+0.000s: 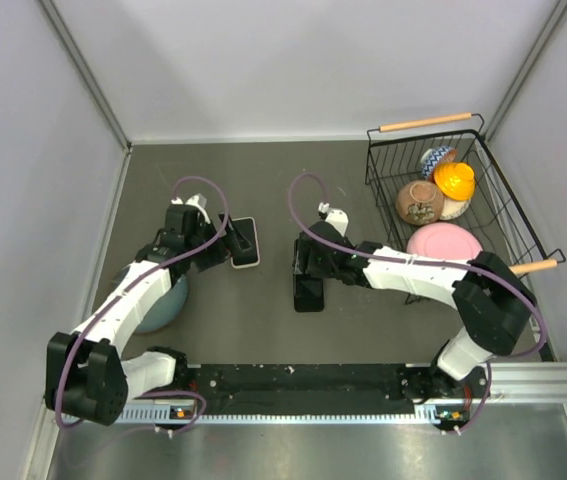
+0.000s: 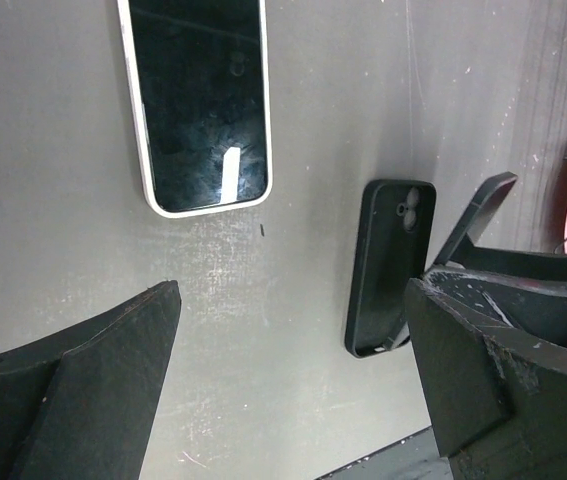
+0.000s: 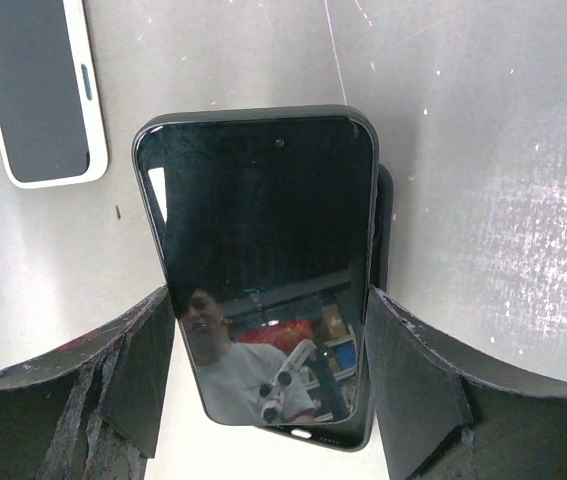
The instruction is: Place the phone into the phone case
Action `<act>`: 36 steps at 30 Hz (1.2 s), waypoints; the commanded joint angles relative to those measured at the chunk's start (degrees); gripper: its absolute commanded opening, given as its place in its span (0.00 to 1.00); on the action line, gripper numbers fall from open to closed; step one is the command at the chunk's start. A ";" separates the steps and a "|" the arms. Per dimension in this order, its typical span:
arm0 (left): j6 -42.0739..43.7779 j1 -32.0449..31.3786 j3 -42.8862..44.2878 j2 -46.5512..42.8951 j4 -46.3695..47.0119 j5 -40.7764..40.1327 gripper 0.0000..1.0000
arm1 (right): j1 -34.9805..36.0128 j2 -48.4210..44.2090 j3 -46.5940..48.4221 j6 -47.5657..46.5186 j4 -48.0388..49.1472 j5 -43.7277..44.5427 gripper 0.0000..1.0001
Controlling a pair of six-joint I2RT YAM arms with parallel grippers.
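A black phone [image 3: 263,220] lies screen up between my right gripper's [image 3: 268,310] fingers, which press on its two long edges. Beneath it, showing along its right side, lies the black phone case [image 3: 385,230]. From above, phone and case form one dark shape [image 1: 309,292] just in front of the right gripper [image 1: 311,268]. In the left wrist view the black case [image 2: 388,265] lies flat with round camera holes at its far end. My left gripper [image 2: 293,290] is open and empty, hovering near a white-rimmed phone [image 2: 198,100], which also shows from above [image 1: 245,242].
A black wire basket [image 1: 373,160] with wooden handles stands at the back right, holding bowls, one of them orange. A pink bowl [image 1: 443,242] sits at its front. A blue-grey bowl [image 1: 158,305] lies under the left arm. Grey walls enclose the table.
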 commanded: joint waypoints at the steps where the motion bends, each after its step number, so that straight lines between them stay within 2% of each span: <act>1: -0.69 0.23 -0.77 0.51 2.80 1.97 0.99 | 0.92 0.62 0.50 0.60 4.05 2.82 0.39; 10: -1.04 0.31 -1.56 1.04 3.33 3.20 0.98 | 2.32 1.68 -2.40 0.77 5.63 2.30 0.40; 19: -1.31 0.40 -2.26 1.13 3.24 3.20 0.98 | 5.05 3.43 -1.61 0.15 2.91 5.10 0.51; 27: -1.13 0.40 -2.79 0.60 3.41 3.38 0.98 | 6.10 3.08 -1.78 0.86 1.68 7.83 0.52; 31: -1.30 0.40 -2.79 0.52 3.42 3.99 0.98 | 6.19 2.82 -1.26 0.95 0.28 9.15 0.68; 36: -2.01 0.40 -3.76 -0.63 4.82 5.31 0.98 | 6.37 1.77 -1.08 0.07 -0.08 10.21 0.77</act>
